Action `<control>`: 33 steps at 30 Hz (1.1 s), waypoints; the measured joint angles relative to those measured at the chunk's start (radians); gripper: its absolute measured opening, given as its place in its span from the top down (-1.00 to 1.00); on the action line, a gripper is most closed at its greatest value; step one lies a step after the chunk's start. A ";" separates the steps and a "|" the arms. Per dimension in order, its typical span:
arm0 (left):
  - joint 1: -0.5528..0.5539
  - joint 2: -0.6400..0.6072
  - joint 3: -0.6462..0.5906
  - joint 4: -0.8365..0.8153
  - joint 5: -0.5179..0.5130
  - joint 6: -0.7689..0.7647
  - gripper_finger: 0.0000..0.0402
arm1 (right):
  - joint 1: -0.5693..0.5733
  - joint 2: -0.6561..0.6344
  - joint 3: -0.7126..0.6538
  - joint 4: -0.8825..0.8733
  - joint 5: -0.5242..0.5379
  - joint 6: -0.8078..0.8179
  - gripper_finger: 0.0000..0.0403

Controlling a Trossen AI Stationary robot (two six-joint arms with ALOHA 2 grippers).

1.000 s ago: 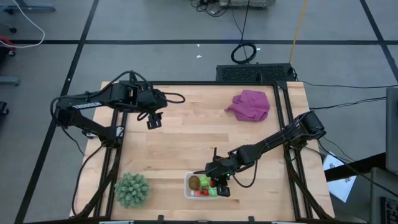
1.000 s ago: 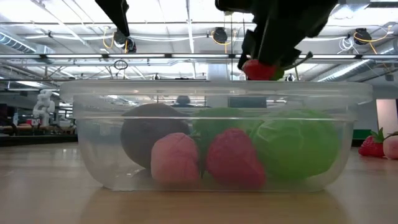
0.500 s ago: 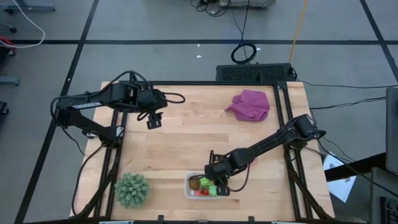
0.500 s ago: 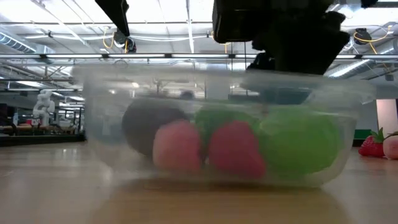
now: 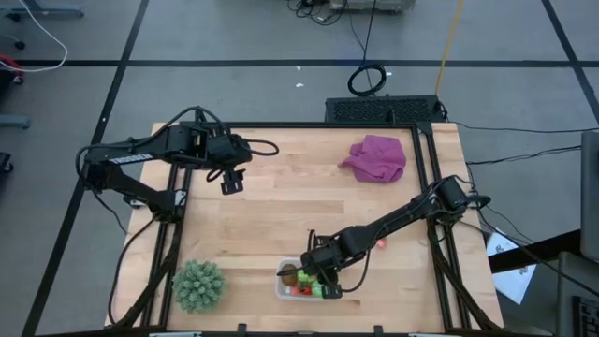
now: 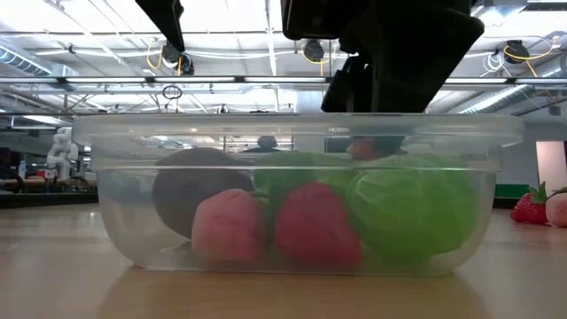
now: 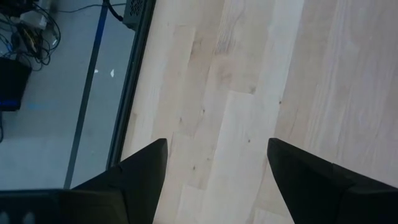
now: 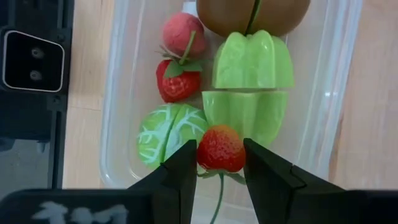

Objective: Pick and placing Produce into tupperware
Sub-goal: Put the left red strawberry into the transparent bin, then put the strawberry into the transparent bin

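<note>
Right gripper (image 8: 221, 163) has come down over the clear rectangular plastic tupperware (image 5: 281, 282), now lower than a second ago; the tupperware itself has slid slightly. Fingers clenched on a small red toy strawberry (image 8: 220, 149), held just above the light-green pieces (image 8: 252, 59) inside. Brown kiwi-like piece (image 8: 252, 14) already in. Judgement: release is next. Left gripper (image 5: 231, 181) idles with jaws apart, well away from the tupperware.
</note>
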 joint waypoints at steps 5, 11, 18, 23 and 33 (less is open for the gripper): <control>0.000 0.000 0.000 0.000 0.000 0.000 -0.40 | 0.000 0.000 0.000 -0.024 -0.001 -0.012 0.44; 0.000 0.000 0.000 0.000 0.000 0.000 -0.40 | 0.000 0.000 0.000 -0.019 -0.001 -0.026 0.30; 0.000 0.000 0.000 0.000 0.000 0.000 -0.40 | 0.000 0.000 0.000 -0.015 0.000 -0.026 0.08; 0.000 0.000 0.000 0.000 0.000 0.000 -0.40 | 0.000 0.000 0.006 -0.017 0.001 -0.042 0.06; 0.000 0.000 0.000 0.000 0.000 0.000 -0.40 | -0.014 -0.002 0.173 -0.322 0.161 -0.120 0.08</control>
